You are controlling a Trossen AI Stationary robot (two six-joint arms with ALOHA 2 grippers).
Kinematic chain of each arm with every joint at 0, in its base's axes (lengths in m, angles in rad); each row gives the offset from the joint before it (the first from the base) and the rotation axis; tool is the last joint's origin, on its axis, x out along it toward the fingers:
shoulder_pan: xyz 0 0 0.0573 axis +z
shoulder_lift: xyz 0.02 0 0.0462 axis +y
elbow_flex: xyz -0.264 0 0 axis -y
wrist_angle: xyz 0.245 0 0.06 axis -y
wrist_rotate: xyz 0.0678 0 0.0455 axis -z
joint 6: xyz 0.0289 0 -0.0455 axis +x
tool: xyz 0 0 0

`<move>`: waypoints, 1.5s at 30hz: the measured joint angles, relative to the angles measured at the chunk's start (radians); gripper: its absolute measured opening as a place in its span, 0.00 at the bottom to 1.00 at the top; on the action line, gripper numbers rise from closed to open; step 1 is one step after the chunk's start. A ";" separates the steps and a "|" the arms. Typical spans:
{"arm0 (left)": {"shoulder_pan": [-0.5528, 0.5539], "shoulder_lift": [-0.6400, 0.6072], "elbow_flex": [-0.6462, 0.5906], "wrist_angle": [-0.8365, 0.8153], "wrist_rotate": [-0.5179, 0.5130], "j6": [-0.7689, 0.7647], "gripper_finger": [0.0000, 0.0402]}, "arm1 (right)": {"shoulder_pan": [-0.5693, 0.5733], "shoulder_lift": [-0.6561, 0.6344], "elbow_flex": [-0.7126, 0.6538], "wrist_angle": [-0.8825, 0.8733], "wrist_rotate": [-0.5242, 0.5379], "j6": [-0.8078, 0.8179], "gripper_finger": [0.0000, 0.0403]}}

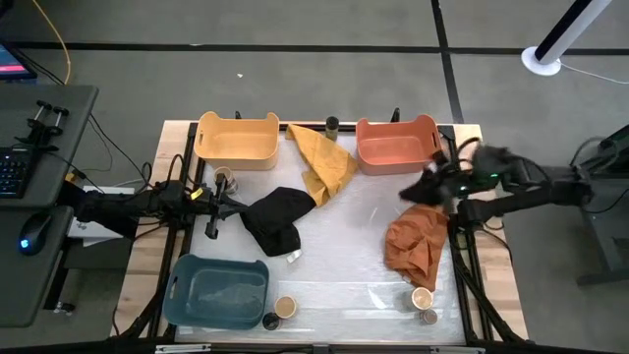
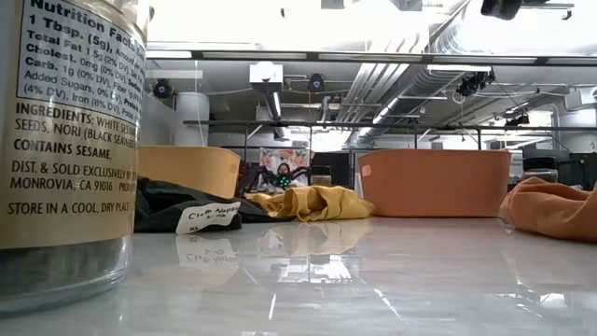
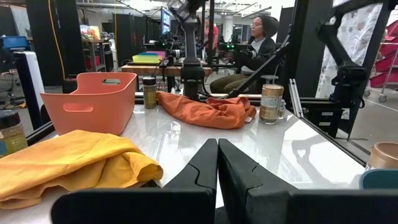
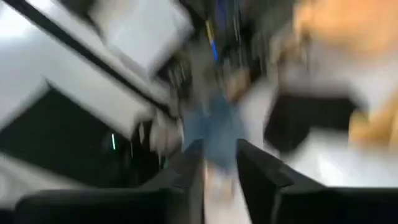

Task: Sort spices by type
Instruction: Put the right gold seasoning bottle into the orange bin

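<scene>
While the left gripper (image 1: 211,224) hangs above the table's left edge, just beside the black cloth (image 1: 275,218), its two dark fingers (image 3: 205,168) are pressed together with nothing between them. The right gripper (image 1: 418,189) hangs blurred above the table's right side, between the salmon bin (image 1: 396,144) and the orange cloth (image 1: 416,246); in its own wrist view a narrow gap shows between the fingers (image 4: 252,165), though the smear leaves it unclear whether anything sits there. The spice jars are scattered, none in a bin: one jar (image 1: 224,178) stands just in front of the yellow bin (image 1: 237,140), near the left gripper; a dark-lidded jar (image 1: 332,125) stands at the far edge between the yellow and salmon bins, beside the yellow cloth (image 1: 324,161); a tan-lidded jar (image 1: 285,307) and a dark-lidded one (image 1: 270,321) sit together at the near edge, just beside the blue bin (image 1: 216,289); another tan-lidded jar (image 1: 421,298) and a dark-lidded neighbour (image 1: 427,316) stand by the near right corner, below the orange cloth. From table height, one labelled jar (image 2: 65,149) fills the left foreground. A person (image 3: 258,46) sits beyond the table.
</scene>
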 joint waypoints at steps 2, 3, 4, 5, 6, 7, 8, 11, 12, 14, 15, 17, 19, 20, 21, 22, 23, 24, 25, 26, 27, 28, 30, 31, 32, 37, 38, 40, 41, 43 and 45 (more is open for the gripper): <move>0.000 0.000 0.000 0.000 0.000 0.000 0.00 | 0.048 0.111 0.100 -0.152 -0.053 0.058 0.37; 0.000 0.000 0.000 0.000 0.000 0.000 0.00 | 0.076 0.167 0.147 -0.224 -0.069 0.084 0.41; 0.000 0.000 0.000 0.000 0.000 0.000 0.00 | 0.106 0.224 0.191 -0.290 -0.081 0.115 0.46; 0.000 0.000 0.000 0.000 0.000 0.000 0.00 | 0.138 0.280 0.233 -0.351 -0.087 0.143 0.50; 0.000 0.000 0.000 0.000 0.000 0.000 0.00 | 0.168 0.335 0.274 -0.415 -0.098 0.174 0.54; 0.000 0.000 0.000 0.000 0.000 0.000 0.00 | 0.199 0.386 0.311 -0.479 -0.115 0.205 0.58; 0.000 0.000 0.000 0.000 0.000 0.000 0.00 | 0.231 0.436 0.344 -0.542 -0.133 0.233 0.61; 0.000 0.000 0.000 0.000 0.000 0.000 0.00 | 0.319 0.573 0.423 -0.731 -0.196 0.308 0.67; 0.000 0.000 0.000 0.000 0.000 0.000 0.00 | 0.346 0.613 0.442 -0.788 -0.216 0.324 0.68; 0.000 0.000 0.000 0.000 0.000 0.000 0.00 | 0.401 0.676 0.467 -0.870 -0.259 0.345 0.70; 0.000 0.000 0.000 0.000 0.000 0.000 0.00 | 0.428 0.701 0.474 -0.895 -0.273 0.356 0.70; 0.000 0.000 0.000 0.000 0.000 0.000 0.00 | 0.476 0.742 0.476 -0.907 -0.293 0.392 0.71; 0.000 0.000 0.000 0.000 0.000 0.000 0.00 | 0.517 0.773 0.471 -0.899 -0.300 0.425 0.71; 0.000 0.000 0.000 0.000 0.000 0.000 0.00 | 0.532 0.786 0.468 -0.900 -0.300 0.436 0.71; 0.000 0.000 0.000 0.000 0.000 0.000 0.00 | 0.546 0.798 0.465 -0.900 -0.300 0.449 0.71; 0.000 0.000 0.000 0.000 0.000 0.000 0.00 | 0.558 0.811 0.464 -0.901 -0.298 0.456 0.71; 0.000 0.000 0.000 0.000 0.000 0.000 0.00 | 0.567 0.819 0.464 -0.900 -0.296 0.457 0.71; 0.000 0.000 0.000 0.000 0.000 0.000 0.00 | 0.575 0.827 0.464 -0.900 -0.295 0.458 0.71; 0.000 0.000 0.000 0.000 0.000 0.000 0.00 | 0.582 0.834 0.464 -0.900 -0.294 0.460 0.71; 0.000 0.000 0.000 0.000 0.000 0.000 0.00 | 0.587 0.840 0.464 -0.899 -0.290 0.479 0.71; 0.000 0.000 0.000 0.000 0.000 0.000 0.00 | 0.592 0.845 0.464 -0.897 -0.285 0.506 0.71; 0.000 0.000 0.000 0.000 0.000 0.000 0.00 | 0.597 0.851 0.464 -0.890 -0.279 0.536 0.71; 0.000 0.000 0.000 0.000 0.000 0.000 0.00 | 0.608 0.861 0.463 -0.871 -0.235 0.566 0.71; 0.000 0.000 0.000 0.000 0.000 0.000 0.00 | 0.612 0.863 0.463 -0.866 -0.218 0.566 0.71; 0.000 0.000 0.000 0.000 0.000 0.000 0.00 | 0.616 0.864 0.463 -0.862 -0.207 0.562 0.71; 0.000 0.000 0.000 0.000 0.000 0.000 0.00 | 0.620 0.862 0.463 -0.859 -0.193 0.561 0.71; 0.000 0.000 0.000 0.000 0.000 0.000 0.00 | 0.620 0.862 0.463 -0.855 -0.193 0.560 0.71; 0.000 0.000 0.000 0.000 0.000 0.000 0.00 | 0.620 0.861 0.463 -0.848 -0.176 0.559 0.71; 0.000 0.000 0.000 0.000 0.000 0.000 0.00 | 0.620 0.861 0.463 -0.846 -0.157 0.559 0.71; 0.000 0.000 0.000 0.000 0.000 0.000 0.00 | 0.620 0.861 0.463 -0.834 -0.151 0.559 0.71; 0.000 0.000 0.000 0.000 0.000 0.000 0.00 | 0.620 0.861 0.463 -0.819 -0.148 0.564 0.71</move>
